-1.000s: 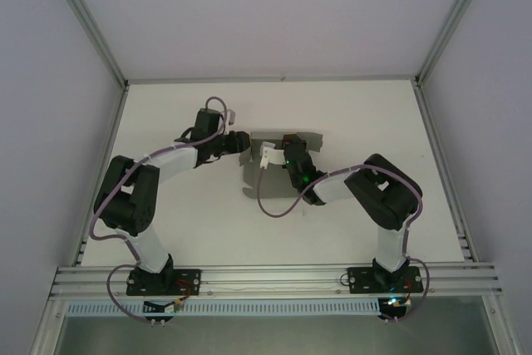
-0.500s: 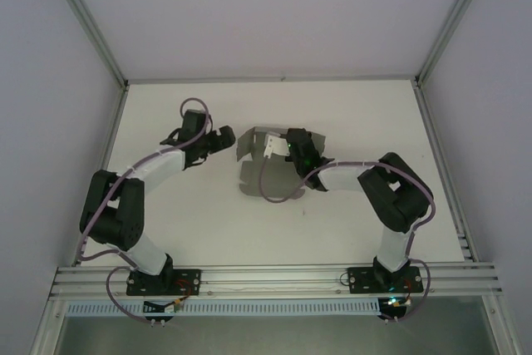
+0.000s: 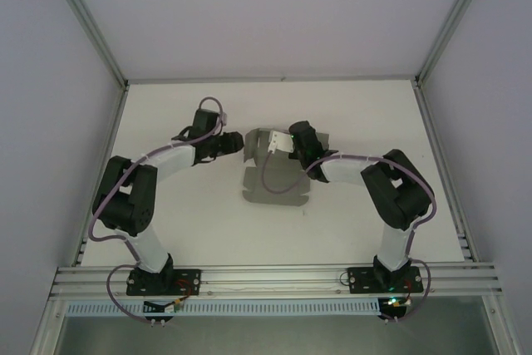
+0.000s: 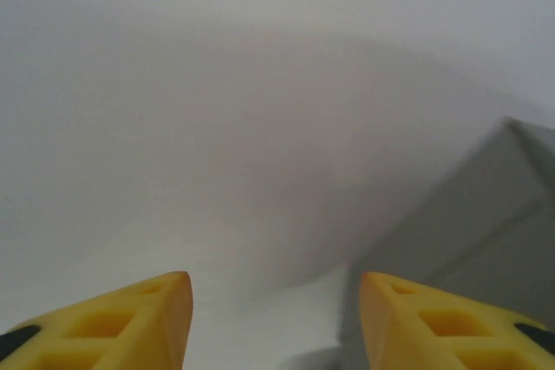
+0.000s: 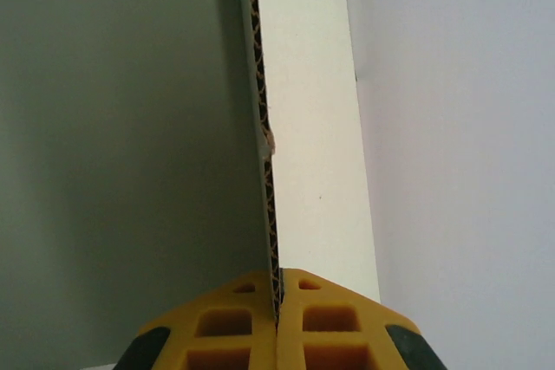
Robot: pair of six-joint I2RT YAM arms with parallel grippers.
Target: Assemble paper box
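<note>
While clamped on so thin an edge, easy to slip off or to crease.
Pressed together, with the yellow pads of the right gripper, on the upright wall edge of the plain grey, thin corrugated-cardboard paper box. Spread apart at the left gripper, with nothing between, just beside a raised side of the paper box. Half folded, lying near the middle of the white table, between both arms. Likely to lose the edge or to bend the wall wrongly if pulled sideways, and to push the near side flat if approached too fast from the left. Counted: one paper box, two grippers, one table.
</note>
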